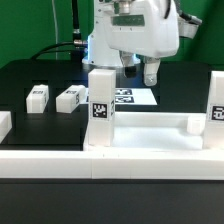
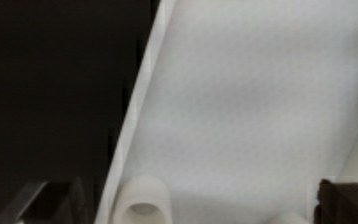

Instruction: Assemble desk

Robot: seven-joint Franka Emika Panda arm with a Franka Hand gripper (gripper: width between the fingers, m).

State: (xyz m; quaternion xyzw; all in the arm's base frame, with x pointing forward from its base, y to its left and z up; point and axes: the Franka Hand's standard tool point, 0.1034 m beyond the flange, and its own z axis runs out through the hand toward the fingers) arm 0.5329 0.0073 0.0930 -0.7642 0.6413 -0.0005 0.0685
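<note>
Hovering over the wide white plastic tray-like desk slab (image 2: pixel 247 100), my gripper (image 1: pixel 141 72) spread empty, likely to straddle its raised edge

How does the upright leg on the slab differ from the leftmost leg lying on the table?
Pose: the upright leg stands on end, while the leftmost leg lies flat on its side. Place: the upright leg sits at a corner of the desk slab, while the leftmost leg rests on the black table, apart from the slab. Both are white square-section blocks bearing black-and-white tags.
</note>
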